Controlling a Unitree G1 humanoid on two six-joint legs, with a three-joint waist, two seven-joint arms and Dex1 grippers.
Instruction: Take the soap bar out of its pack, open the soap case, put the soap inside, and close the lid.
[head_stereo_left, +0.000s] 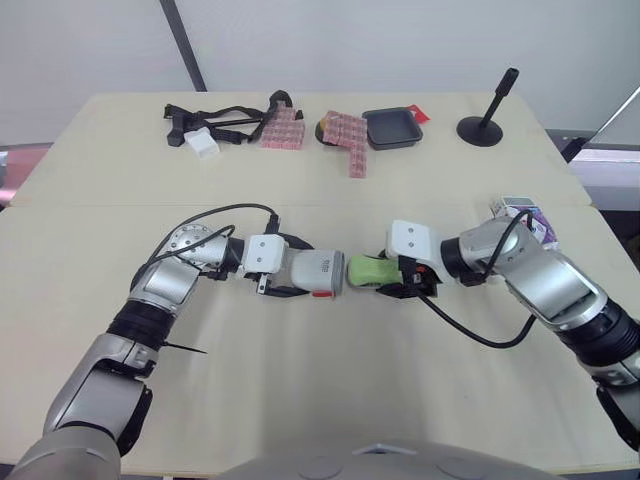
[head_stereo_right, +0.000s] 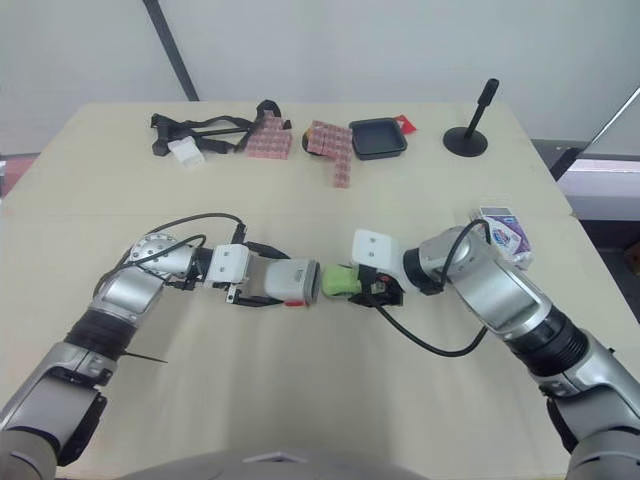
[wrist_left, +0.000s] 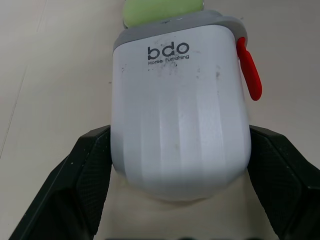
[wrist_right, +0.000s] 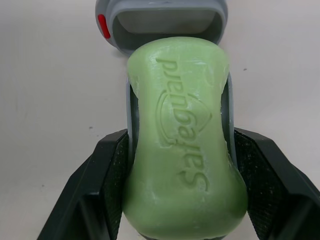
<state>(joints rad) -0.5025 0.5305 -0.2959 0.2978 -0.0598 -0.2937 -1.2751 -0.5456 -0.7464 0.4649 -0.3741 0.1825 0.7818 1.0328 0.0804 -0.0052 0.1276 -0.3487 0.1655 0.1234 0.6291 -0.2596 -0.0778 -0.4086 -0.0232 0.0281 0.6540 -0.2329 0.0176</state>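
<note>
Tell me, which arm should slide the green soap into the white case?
The right. The right gripper grips the green soap, aimed at the open end of the white case. The left gripper just holds that case.

Beige table (head_stereo_left: 120, 160) (a seam (head_stereo_left: 100, 206) across it), pale wall (head_stereo_left: 400, 40) behind

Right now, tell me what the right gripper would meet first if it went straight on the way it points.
The open mouth of the soap case, held in the left gripper. The soap bar in the right gripper leads and lines up with that opening; the gap between them is unclear.
</note>
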